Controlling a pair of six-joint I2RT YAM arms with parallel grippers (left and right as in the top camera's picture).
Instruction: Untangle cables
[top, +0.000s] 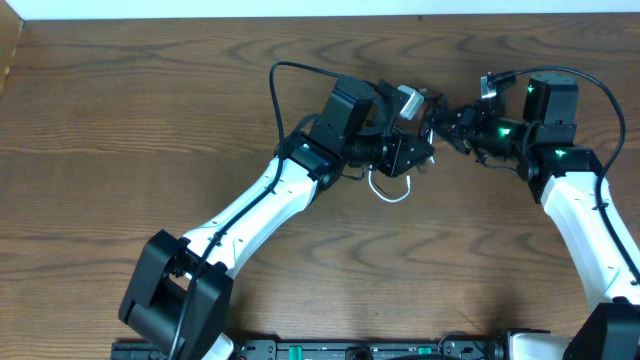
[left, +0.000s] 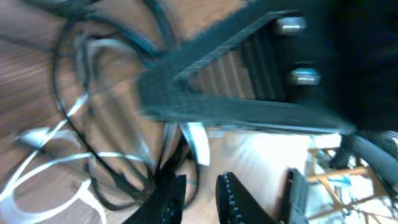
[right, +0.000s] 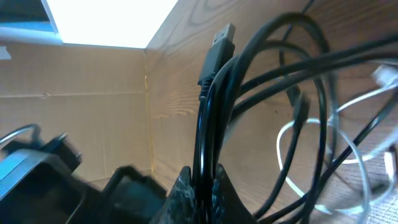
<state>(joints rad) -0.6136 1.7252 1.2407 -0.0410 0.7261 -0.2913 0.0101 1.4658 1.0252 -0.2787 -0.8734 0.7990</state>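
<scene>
Where the two arms are meeting, at about 1 o'clock from the middle of the table (top: 120, 100), the right gripper (right: 202, 179) is sitting fully closed and pinching a bunch of black cables (right: 214, 106) between its fingertips. The strands are rising out of the pinch toward 12 o'clock in the right wrist view, and one is ending in a flat metal plug (right: 222, 34). The left gripper (left: 200, 182) is showing its fingers a narrow way apart, with black strands crossing just beside them. The left wrist view is smearing badly, so I cannot tell whether anything is being clamped.

Seen from overhead, the grippers are working almost tip to tip, leaving little room between them; the far table edge is running near at 12 o'clock of them; bare wood is lying wide open toward 9 o'clock and 6 o'clock. A cardboard wall (right: 81, 106) is standing along the table's edge, at 9 o'clock in the right wrist view. A thick arm wire (top: 275, 95) is arcing at 10 o'clock of the left wrist.

The white cable (top: 392, 192) is showing as a small loop at 6 o'clock of the left gripper. In both wrist views it is threading through the black cables in several crossing curves. The black cables are bunching in overlapping loops, and the tangle is sitting between the two grippers.
</scene>
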